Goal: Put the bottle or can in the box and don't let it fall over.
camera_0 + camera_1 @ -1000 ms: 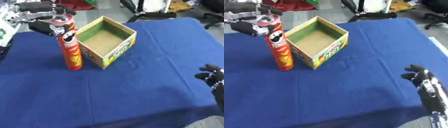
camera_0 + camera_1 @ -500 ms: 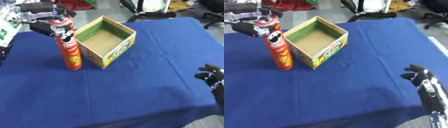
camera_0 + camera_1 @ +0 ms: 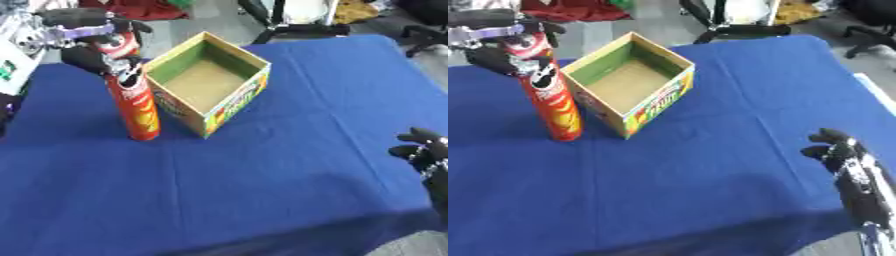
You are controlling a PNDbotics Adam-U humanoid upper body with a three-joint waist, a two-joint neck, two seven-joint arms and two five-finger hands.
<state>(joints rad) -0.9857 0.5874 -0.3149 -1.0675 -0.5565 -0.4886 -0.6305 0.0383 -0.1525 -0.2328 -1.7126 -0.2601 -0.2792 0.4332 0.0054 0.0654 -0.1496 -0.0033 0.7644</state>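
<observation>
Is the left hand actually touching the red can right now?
Touching. In the left eye view the left hand has its fingers curled round the top of the red can, with no gap.

A blue cloth (image 3: 289,165) covers the table. Beyond its far edge stand black office chairs (image 3: 289,22) on a grey floor, with red fabric (image 3: 144,7) at far left.
</observation>
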